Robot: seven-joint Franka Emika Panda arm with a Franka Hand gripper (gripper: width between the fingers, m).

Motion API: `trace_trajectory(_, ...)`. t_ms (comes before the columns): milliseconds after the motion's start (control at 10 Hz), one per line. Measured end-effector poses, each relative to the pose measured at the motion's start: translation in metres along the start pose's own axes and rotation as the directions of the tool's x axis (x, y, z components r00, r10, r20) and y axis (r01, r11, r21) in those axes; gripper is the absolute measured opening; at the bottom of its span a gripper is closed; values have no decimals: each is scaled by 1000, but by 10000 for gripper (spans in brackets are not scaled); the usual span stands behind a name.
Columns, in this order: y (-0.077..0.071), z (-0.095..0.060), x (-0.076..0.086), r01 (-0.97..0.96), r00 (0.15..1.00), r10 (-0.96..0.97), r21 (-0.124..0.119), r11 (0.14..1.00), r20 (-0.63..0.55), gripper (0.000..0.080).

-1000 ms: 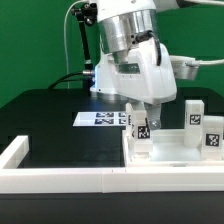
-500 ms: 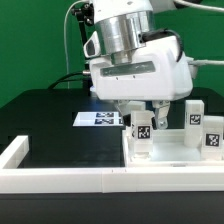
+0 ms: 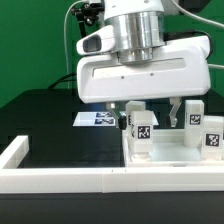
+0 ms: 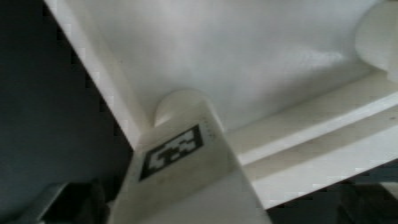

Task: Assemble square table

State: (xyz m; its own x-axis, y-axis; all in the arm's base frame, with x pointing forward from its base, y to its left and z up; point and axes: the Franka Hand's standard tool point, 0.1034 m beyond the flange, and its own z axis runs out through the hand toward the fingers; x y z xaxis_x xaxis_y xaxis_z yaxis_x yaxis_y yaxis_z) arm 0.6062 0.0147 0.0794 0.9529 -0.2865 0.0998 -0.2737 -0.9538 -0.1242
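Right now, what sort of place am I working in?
Most likely a lab test bench, not a home: a black table edged by a white rail, a marker board of printed tags, and tagged white legs under the hand.

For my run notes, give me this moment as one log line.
gripper: open, holding nothing | leg: upright on tabletop, below gripper | two more legs: upright at the exterior view's right | marker board: flat behind
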Motion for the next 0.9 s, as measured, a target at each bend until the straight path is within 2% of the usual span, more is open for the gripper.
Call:
trace_trajectory(200, -5, -1, -1, 245, 970, -245, -22, 969, 1, 649)
trace_trajectory(500, 0, 0, 0, 424, 906, -424, -22, 905, 6, 649)
trace_trajectory(600, -1, 0, 0, 424, 906, -424, -22, 906, 7, 514)
trace_trajectory(700, -1, 0, 0, 424, 906, -423, -22, 906, 7, 514)
trace_trajectory(800, 0, 0, 0, 423, 906, -423, -22, 906, 7, 375)
trace_trajectory(900, 3, 0, 1, 419, 908, -419, -26, 907, 6, 297)
